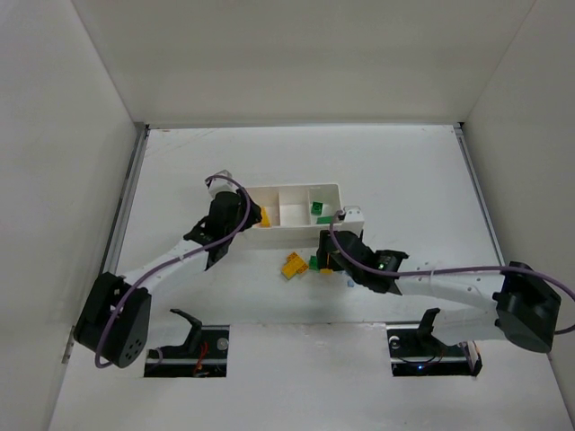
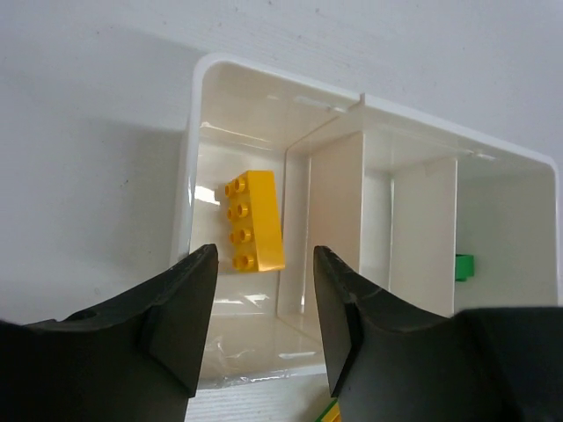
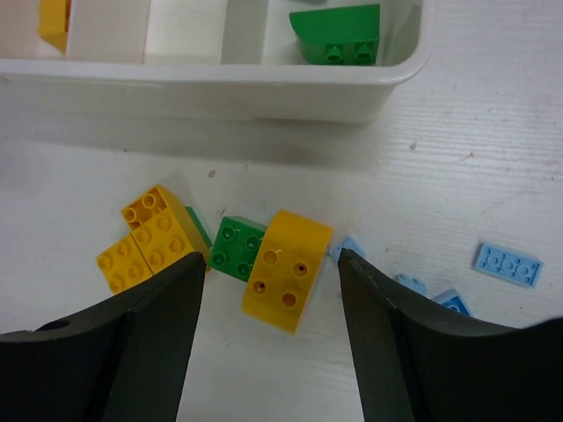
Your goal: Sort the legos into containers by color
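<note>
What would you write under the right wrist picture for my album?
Open right gripper above a rounded yellow lego, green lego beside it, pale blue legos at right, white tray behind.

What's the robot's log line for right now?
left fingers: open over yellow brick in tray | right fingers: open over curved yellow brick on table

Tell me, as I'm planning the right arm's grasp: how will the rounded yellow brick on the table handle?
The rounded yellow brick looks like hard glossy plastic: probably stiff, light, slippery. Its curved side may slip from a pinch. It seemingly touches the green brick, so pushing likely shoves both.
</note>
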Robot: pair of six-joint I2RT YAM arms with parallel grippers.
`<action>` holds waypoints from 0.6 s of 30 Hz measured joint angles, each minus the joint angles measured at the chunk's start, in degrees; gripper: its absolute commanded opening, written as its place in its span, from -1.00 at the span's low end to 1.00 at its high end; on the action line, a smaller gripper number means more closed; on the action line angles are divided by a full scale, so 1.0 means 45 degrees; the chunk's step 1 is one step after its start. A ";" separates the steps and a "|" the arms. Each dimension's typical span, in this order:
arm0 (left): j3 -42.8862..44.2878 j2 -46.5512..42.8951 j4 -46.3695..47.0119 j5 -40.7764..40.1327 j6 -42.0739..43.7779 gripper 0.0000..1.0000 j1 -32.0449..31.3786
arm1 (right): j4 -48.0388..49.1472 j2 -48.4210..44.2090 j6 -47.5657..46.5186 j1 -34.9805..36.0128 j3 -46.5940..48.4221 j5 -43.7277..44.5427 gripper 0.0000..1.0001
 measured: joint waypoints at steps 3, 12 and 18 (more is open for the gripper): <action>0.0000 -0.0325 -0.0019 -0.0097 0.0010 -0.10 -0.0010 | -0.0262 0.0087 0.0194 0.0117 0.0000 0.0019 0.32; -0.0612 -0.2909 -0.0024 -0.0330 0.0000 -0.19 -0.2161 | -0.0612 0.0709 0.0418 0.0146 0.0005 -0.0316 0.14; -0.1909 -0.4498 -0.0418 -0.0855 -0.0068 -0.16 -0.4459 | -0.0743 0.1064 0.0418 0.0019 0.0034 -0.0835 0.10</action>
